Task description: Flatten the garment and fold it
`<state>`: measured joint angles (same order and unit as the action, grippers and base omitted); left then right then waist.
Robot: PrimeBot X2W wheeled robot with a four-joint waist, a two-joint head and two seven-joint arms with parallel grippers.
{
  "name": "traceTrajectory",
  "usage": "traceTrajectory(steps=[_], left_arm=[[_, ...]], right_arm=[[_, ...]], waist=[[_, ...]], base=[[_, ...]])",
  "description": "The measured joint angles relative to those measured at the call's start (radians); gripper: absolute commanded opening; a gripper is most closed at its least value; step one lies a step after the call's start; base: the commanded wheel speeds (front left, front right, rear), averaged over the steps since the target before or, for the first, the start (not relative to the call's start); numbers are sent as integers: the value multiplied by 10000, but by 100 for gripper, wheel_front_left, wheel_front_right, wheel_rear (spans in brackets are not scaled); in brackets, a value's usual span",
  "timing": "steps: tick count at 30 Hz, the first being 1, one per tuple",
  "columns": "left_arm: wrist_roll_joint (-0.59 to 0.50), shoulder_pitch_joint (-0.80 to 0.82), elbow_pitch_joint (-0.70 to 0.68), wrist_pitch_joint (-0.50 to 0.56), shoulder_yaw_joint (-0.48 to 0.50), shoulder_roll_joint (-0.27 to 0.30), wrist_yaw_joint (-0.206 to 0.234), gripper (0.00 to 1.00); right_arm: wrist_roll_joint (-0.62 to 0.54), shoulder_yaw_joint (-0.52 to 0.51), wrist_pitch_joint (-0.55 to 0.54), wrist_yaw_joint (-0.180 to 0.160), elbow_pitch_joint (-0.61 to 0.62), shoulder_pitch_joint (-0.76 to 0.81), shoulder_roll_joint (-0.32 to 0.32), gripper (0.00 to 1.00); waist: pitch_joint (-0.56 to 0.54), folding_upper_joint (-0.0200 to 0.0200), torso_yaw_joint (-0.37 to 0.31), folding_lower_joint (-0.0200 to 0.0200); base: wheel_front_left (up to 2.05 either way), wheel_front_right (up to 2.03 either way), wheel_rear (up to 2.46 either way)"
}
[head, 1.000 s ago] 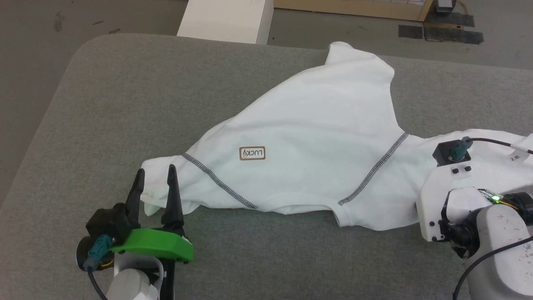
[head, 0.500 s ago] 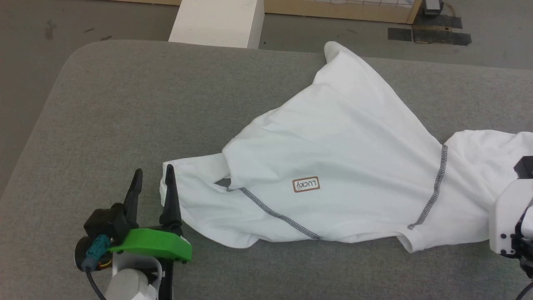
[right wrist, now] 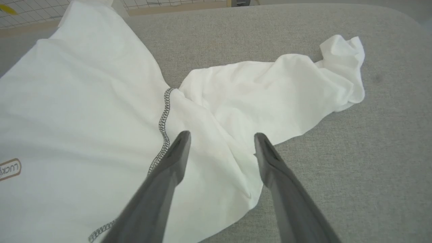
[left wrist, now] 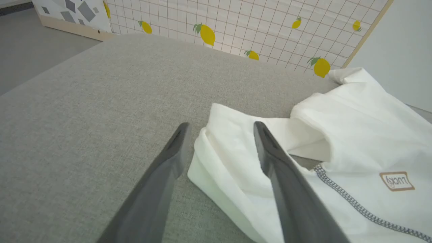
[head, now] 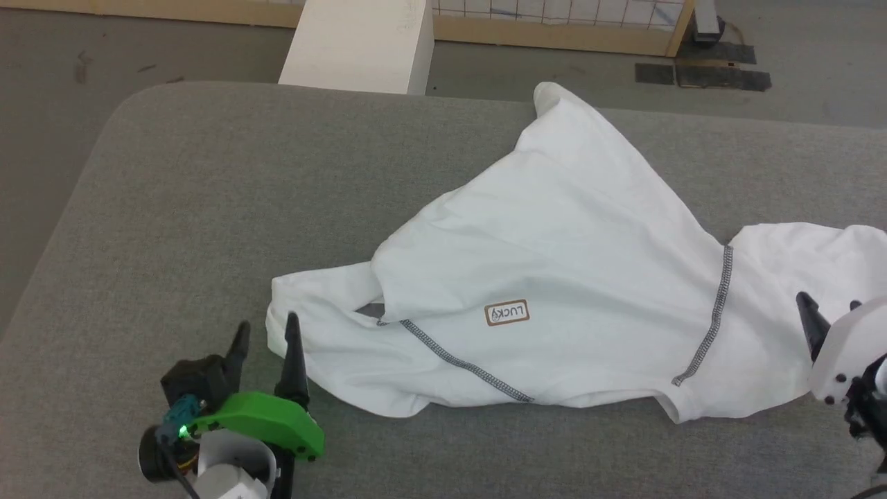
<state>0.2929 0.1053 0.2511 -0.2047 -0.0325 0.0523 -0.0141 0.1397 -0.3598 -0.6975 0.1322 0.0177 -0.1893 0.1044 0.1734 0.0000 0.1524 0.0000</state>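
One change | right gripper (head: 829, 303) released garment (head: 568, 263) | left gripper (head: 267, 322) same

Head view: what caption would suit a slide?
Open left claw and right claw flank rumpled white T-shirt on grey table.

Sleeve of the garment (head: 554, 242) beyond head view's right edge; right end effector (head: 829, 301) half behind housing (head: 842, 346).
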Motion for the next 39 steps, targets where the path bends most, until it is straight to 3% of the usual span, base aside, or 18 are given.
traceTrajectory(steps=[5, 12, 16, 17, 18, 19, 31, 39], left_arm=[[506, -27, 370, 1778, -10, 0, 445, 100], [1233, -541, -938, 5110, -734, -8, 1237, 100], [1312, -656, -1411, 5892, -963, -2, 1519, 100], [1312, -655, -1471, 5910, -995, -2, 1546, 77], [1312, -655, -1511, 5937, -1060, -2, 1576, 21], [1313, -655, -1546, 5956, -1091, -2, 1576, 2], [1590, -853, -2374, 5802, -1175, 29, 1553, 0], [1590, -852, -2669, 5808, -1319, 52, 1480, 0]], right_arm=[[-71, -6, 215, 0, 121, 364, -215, 100], [-230, -211, 299, 0, 169, 643, -299, 100], [-255, -186, 313, 0, 171, 656, -374, 100], [-255, -163, 339, 0, 171, 656, -389, 100], [-255, -119, 347, 0, 171, 656, -403, 100], [-274, -67, 349, 0, 171, 656, -403, 100], [-913, 12, -702, 0, -276, 850, -433, 100], [-1348, -71, -825, 0, -1106, 475, -447, 100]], waist=[[-80, 0, -178, 0], [-104, 0, -295, 0], [-22, 0, -295, 0], [-7, 0, -307, 0], [6, 0, -321, 0], [18, 0, -338, 0], [107, 0, -295, 0], [325, 0, -147, 0]], base=[[0, 0, 0], [0, 0, 0], [0, 0, 0], [0, 0, 0], [0, 0, 0], [0, 0, 0], [0, 0, 0], [0, 0, 0]])
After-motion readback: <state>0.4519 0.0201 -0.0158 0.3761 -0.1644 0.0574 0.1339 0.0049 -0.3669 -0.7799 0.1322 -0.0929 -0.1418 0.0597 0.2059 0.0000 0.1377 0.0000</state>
